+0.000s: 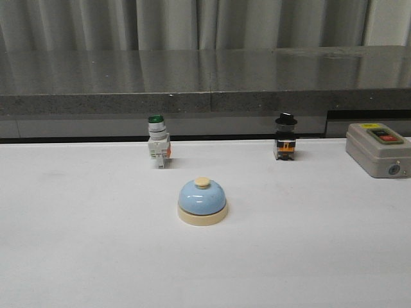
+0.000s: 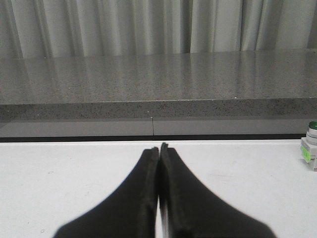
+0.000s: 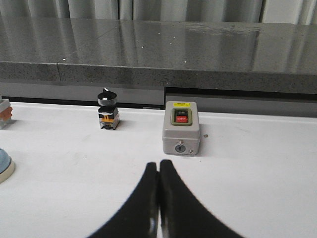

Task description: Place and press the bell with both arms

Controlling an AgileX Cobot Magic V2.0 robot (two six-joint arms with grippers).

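The bell [image 1: 202, 201], a light-blue dome on a cream base with a cream knob, stands upright on the white table [image 1: 77, 244] near its middle. Its edge also shows in the right wrist view as the bell [image 3: 4, 166]. Neither arm appears in the front view. My left gripper [image 2: 159, 148] is shut with nothing between its black fingers, over bare table. My right gripper [image 3: 158, 164] is shut and empty too, well apart from the bell, with the grey box beyond its tips.
A green-capped white push-button switch [image 1: 158, 141] stands behind the bell to the left, also seen as the switch [image 2: 310, 146]. A black-knobbed selector switch [image 1: 286, 136] stands back right. A grey box with red and green buttons [image 1: 379, 149] sits far right. A dark stone ledge [image 1: 205, 83] runs along the back.
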